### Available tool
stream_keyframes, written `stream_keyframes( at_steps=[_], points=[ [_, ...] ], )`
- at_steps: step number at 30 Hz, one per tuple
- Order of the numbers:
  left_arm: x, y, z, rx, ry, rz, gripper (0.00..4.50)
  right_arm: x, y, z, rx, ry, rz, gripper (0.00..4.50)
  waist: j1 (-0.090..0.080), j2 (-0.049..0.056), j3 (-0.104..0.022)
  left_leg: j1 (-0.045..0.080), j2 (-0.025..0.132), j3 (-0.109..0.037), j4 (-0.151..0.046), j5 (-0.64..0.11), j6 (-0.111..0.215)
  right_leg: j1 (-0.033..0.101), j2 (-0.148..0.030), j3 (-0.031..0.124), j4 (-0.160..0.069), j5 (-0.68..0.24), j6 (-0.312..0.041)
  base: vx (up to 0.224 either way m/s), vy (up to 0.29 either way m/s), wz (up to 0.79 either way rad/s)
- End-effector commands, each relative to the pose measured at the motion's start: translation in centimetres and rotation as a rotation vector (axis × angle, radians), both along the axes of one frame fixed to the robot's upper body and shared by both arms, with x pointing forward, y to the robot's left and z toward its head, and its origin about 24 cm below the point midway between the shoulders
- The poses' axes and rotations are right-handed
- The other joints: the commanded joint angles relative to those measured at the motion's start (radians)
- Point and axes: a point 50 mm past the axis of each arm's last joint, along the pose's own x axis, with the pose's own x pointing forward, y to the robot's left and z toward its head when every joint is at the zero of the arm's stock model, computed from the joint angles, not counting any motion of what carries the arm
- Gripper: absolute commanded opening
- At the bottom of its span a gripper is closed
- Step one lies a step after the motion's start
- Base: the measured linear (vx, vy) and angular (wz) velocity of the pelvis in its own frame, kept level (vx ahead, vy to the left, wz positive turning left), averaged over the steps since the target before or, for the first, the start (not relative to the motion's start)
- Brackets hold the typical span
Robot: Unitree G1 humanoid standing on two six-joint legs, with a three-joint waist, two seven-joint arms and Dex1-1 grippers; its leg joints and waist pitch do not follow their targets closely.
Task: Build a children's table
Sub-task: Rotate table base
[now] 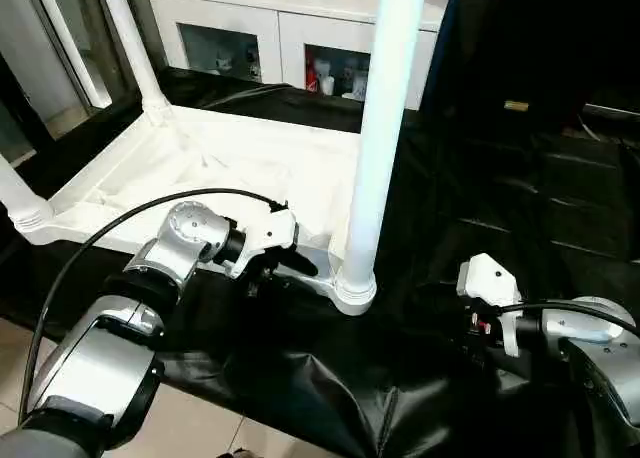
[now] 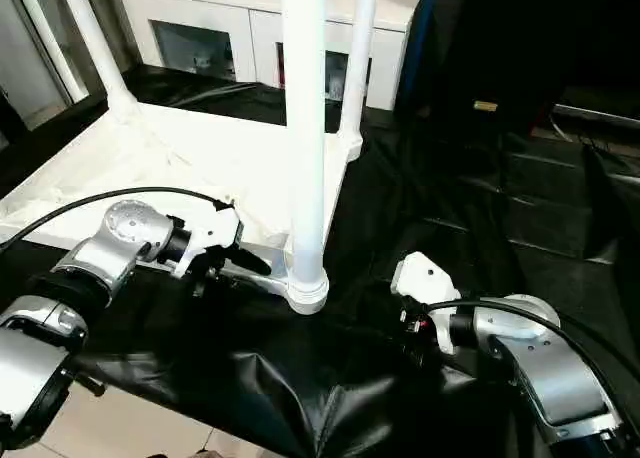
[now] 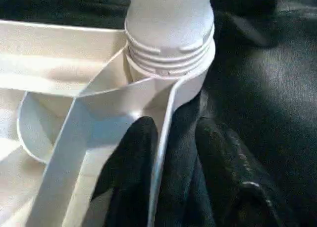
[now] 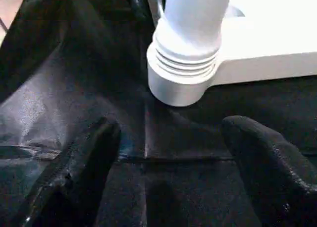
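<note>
The white tabletop (image 1: 230,168) lies upside down on black cloth, ribs facing up. White legs stand upright in its corner sockets: the nearest leg (image 1: 380,128), one at the far left (image 1: 130,48), one at the far right (image 2: 356,68) and one at the left edge (image 1: 18,203). My left gripper (image 1: 272,270) is shut on the tabletop's near rim (image 3: 161,138), just beside the nearest socket (image 3: 171,63), one finger (image 3: 131,157) inside the rim and one outside. My right gripper (image 4: 171,130) is open, low over the cloth, a short way from that socket (image 4: 181,73) and not touching it.
A white glass-doored cabinet (image 1: 250,38) stands behind the table. Crumpled black cloth (image 1: 500,198) covers the work surface and hangs over its near edge, with pale floor tiles (image 1: 200,418) below. Black cables run along both silver forearms.
</note>
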Motion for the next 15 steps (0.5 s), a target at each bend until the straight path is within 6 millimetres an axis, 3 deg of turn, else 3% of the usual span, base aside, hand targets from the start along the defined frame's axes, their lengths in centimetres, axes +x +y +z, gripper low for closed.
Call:
stream_keyframes(
  at_steps=[1,4,11,15],
  points=[
    [0.37,-0.12,0.63,0.014,-0.032,-0.010,1.35,-0.09,-0.03,0.33,-0.008,0.001,0.014,3.82,0.002,-0.012,-0.068,0.015,0.037,-0.021,-0.065,-0.274,0.038,0.046,-0.062,0.036,-0.088,-0.343,-0.203,0.000,0.000,0.00],
    [0.40,0.23,0.42,0.039,-0.039,-0.007,1.12,-0.20,0.14,0.37,-0.008,0.003,0.019,3.82,0.002,-0.005,-0.068,0.014,0.036,-0.021,-0.064,-0.271,0.040,0.046,-0.059,0.035,-0.088,-0.325,-0.206,0.000,0.000,0.00],
    [0.56,0.56,0.10,0.095,-0.057,0.002,0.42,-0.46,0.27,0.32,-0.009,0.006,0.020,3.82,0.001,-0.007,-0.070,0.015,0.037,-0.021,-0.064,-0.273,0.038,0.049,-0.060,0.035,-0.087,-0.299,-0.217,0.000,0.000,0.00],
    [0.49,0.71,-0.26,0.110,-0.060,0.009,0.33,-0.41,0.40,0.36,-0.003,0.003,0.017,3.82,0.000,-0.007,-0.069,0.014,0.038,-0.022,-0.066,-0.278,0.035,0.050,-0.061,0.035,-0.086,-0.300,-0.220,0.000,0.000,0.00]
  ],
)
